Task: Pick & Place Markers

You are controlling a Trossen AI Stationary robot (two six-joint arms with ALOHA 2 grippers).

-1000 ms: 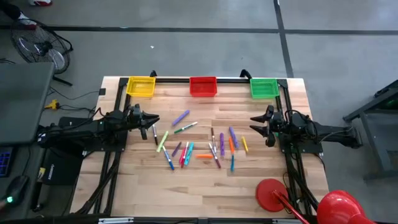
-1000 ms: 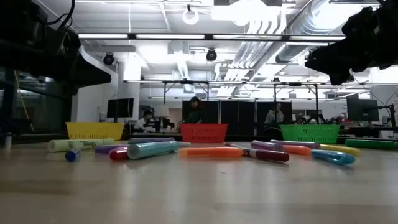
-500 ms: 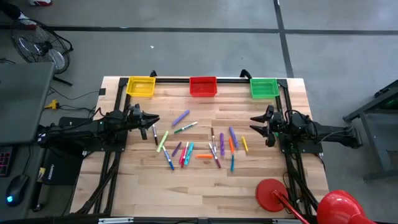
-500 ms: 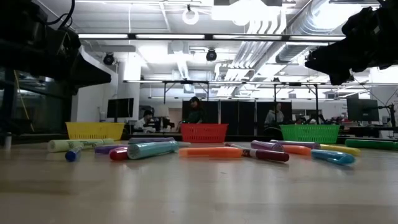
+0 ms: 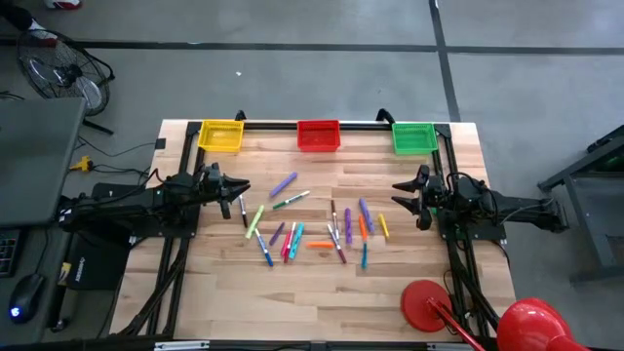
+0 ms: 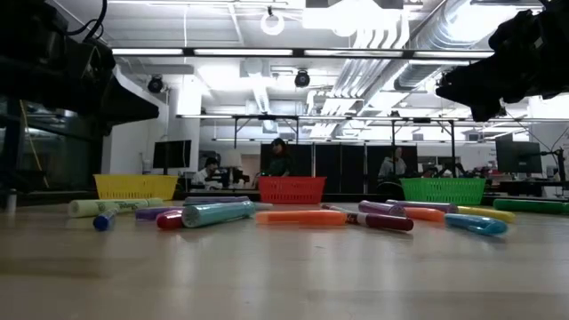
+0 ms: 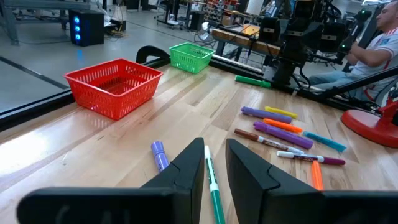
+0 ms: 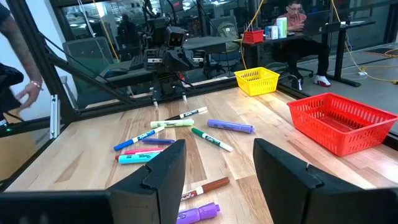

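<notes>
High view: markers [image 5: 312,229] strewn on wooden table [image 5: 429,263].

Overhead, table-level and both inward-facing wrist cameras share the markers [image 5: 292,238].

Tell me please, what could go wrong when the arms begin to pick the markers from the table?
The markers lie close together, some touching or crossing, so a gripper might catch two at once or push neighbours away. They are round and could roll on the table. The left gripper and right gripper face each other, so both reaching to the middle might collide.
</notes>
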